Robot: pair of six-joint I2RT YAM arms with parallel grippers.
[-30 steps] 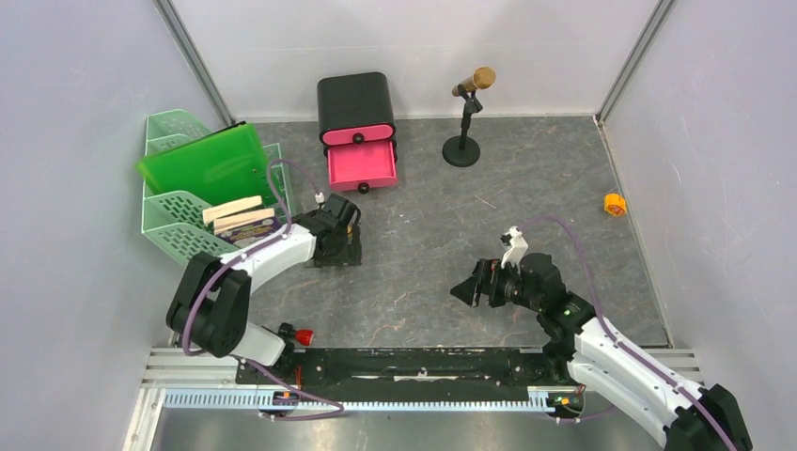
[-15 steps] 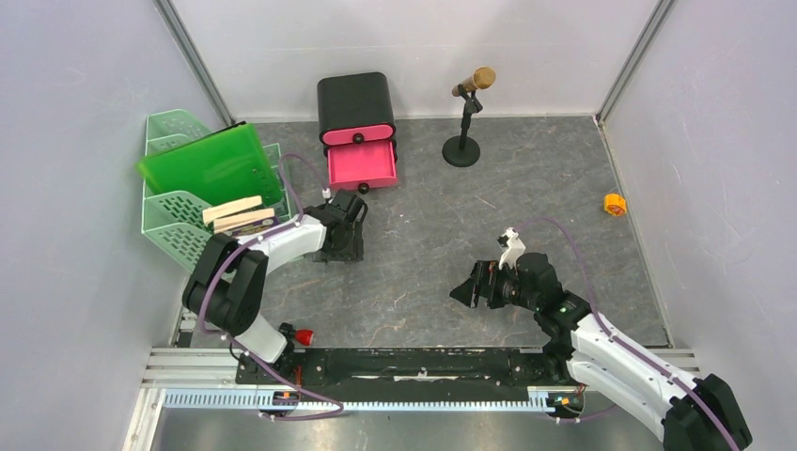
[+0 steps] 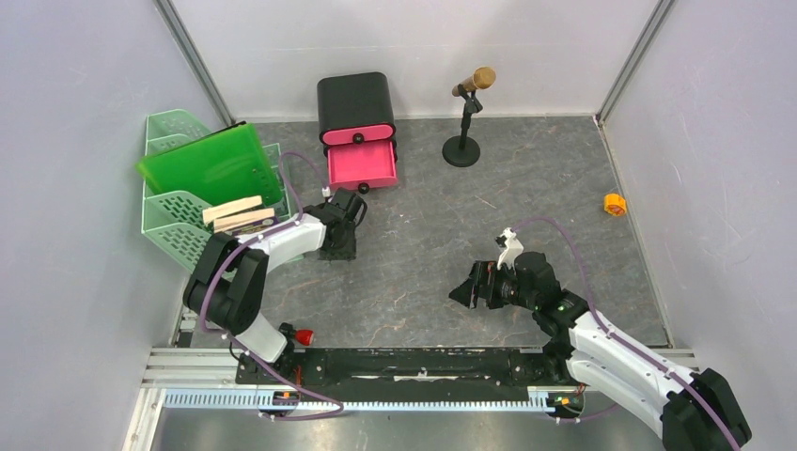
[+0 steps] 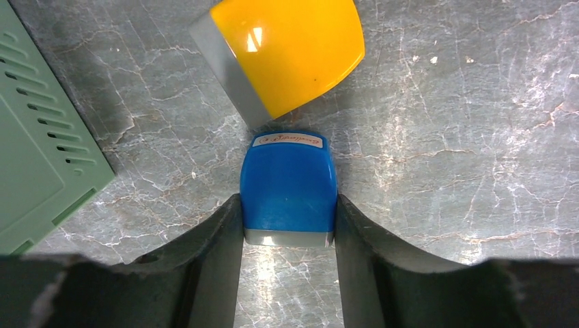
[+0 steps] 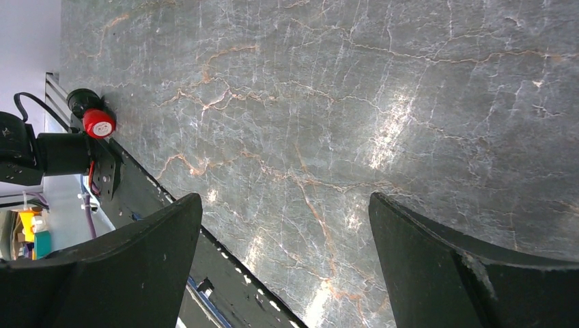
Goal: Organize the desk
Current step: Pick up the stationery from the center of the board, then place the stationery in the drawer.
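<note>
I'm working over the desk [image 3: 536,216], dark grey and marbled. On it I see: mint-green tray [image 3: 174,235] at the left edge; black drawer box [image 3: 355,105] at the back, its lower pink drawer [image 3: 362,166] pulled out; mic stand [image 3: 461,150] right of that; small orange item [image 3: 615,204] far right. Blue block [image 4: 289,184] lies near the tray, yellow block [image 4: 293,48] just beside it, tilted.

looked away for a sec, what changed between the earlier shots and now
The left arm's elbow swung inward. The left gripper, hardly moving, closed onto both sides of the blue block on the desk. The right gripper stayed where it was, still open. The pink drawer box, microphone and green tiered tray stayed put.
</note>
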